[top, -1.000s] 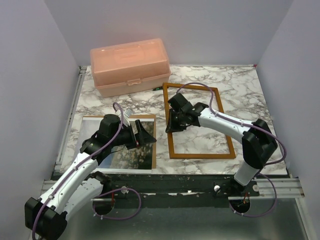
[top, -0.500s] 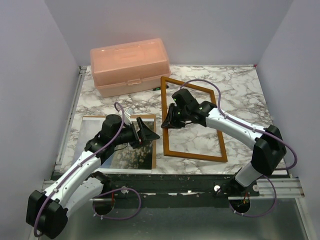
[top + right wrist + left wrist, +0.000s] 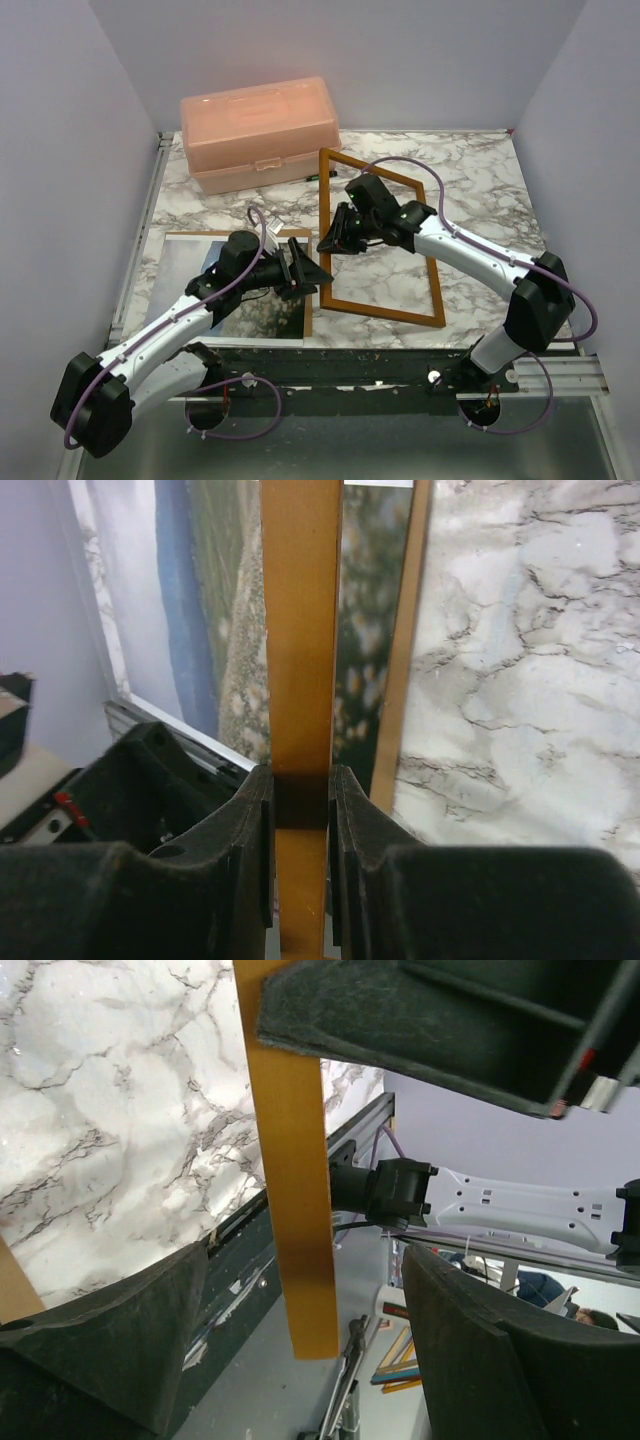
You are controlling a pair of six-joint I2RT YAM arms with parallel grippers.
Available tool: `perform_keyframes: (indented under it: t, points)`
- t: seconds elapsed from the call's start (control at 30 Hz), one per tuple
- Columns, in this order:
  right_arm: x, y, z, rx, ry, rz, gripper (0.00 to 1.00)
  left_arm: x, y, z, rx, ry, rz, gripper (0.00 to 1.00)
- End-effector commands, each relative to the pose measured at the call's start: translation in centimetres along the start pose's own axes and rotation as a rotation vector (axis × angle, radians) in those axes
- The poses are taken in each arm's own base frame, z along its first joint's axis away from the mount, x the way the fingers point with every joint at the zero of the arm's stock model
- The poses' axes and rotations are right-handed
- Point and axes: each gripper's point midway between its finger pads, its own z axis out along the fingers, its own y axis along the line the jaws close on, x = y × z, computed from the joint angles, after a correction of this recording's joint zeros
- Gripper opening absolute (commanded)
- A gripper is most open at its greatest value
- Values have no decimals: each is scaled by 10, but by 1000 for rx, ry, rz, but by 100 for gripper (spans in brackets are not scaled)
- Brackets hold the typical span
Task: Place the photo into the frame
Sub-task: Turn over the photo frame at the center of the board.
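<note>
The orange-brown frame (image 3: 385, 312) stands tilted, its left rail raised off the marble. My right gripper (image 3: 330, 238) is shut on that rail (image 3: 300, 630), pads pressed on both faces (image 3: 300, 800). My left gripper (image 3: 312, 272) is open, its fingers (image 3: 120, 1340) straddling the same rail's near end (image 3: 300, 1210) with gaps on both sides. The photo (image 3: 180, 265), showing sky and meadow, lies flat on the left, partly under my left arm. It also appears behind the rail (image 3: 190, 610) in the right wrist view.
The photo rests on a brown backing board (image 3: 308, 318) whose edge (image 3: 405, 680) runs beside the frame rail. A pink plastic box (image 3: 260, 130) stands at the back left. A metal rail (image 3: 400, 365) lines the table's near edge, and walls close both sides.
The right gripper has lifted the frame's left rail and swung it leftward. The left gripper has moved right to that rail's near end, and its jaws have narrowed slightly.
</note>
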Motion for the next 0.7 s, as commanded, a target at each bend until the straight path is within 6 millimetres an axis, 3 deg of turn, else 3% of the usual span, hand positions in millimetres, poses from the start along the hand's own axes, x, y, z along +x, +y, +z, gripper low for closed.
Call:
perform_keyframes:
  t: [0.0, 0.2, 0.37, 0.6, 0.63, 0.67]
  points:
    - [-17, 43, -24, -143, -46, -9, 7, 0, -6, 11, 27, 3, 2, 79]
    - [-17, 45, -28, -151, -48, -10, 7, 5, -4, 18, 4, 7, -2, 73]
    - [-20, 50, -34, -167, -59, -12, 7, 6, -3, 18, 2, 2, 3, 59]
    - [-25, 55, -41, -184, -83, -28, 12, 2, -12, 10, 8, -50, 36, 12]
    - [-26, 56, -42, -184, -88, -33, 15, 0, -13, 8, 2, -56, 46, 8]
    - [-27, 55, -43, -179, -95, -35, 25, 0, -14, 7, -9, -58, 54, 3]
